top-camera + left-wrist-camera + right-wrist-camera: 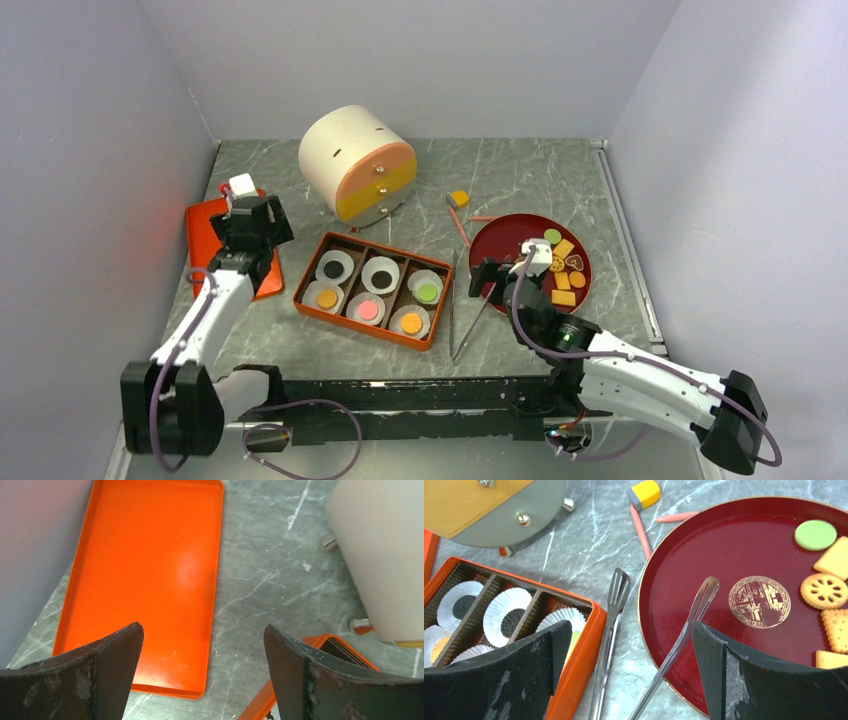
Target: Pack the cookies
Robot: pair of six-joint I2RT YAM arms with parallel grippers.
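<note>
- The right gripper (628, 630) stands open and holds nothing; it hangs just above the tongs (611, 610), which lie between the orange box (312, 290) and the red plate (646, 605).
- One arm of the tongs rests on the table and the tip of the other lies over the rim of the plate; if the fingers close on one arm only, I think the tongs can twist or slip out; they are thin, smooth metal.
- A low approach can push the plate or knock the wall of the box, because both are just beside the fingers.
- The cookies (562, 265) that are not packed lie together at the far right side of the plate, touching or almost touching; a flat cookie is hard to take from a smooth plate; the tongs may slide it against its neighbours or over the rim.
- Each of the six paper cups (380, 274) in the box already has one cookie: two black, one green, one pink, two orange; a second cookie may land tilted, and a light cup may shift or fold if the tongs touch it.
- The left gripper (202, 629) is also open and empty; it hangs over the flat orange tray (150, 570), well apart from the cookies; the danger there seems small, unless it crosses toward the box at the same time as the right arm.
</note>
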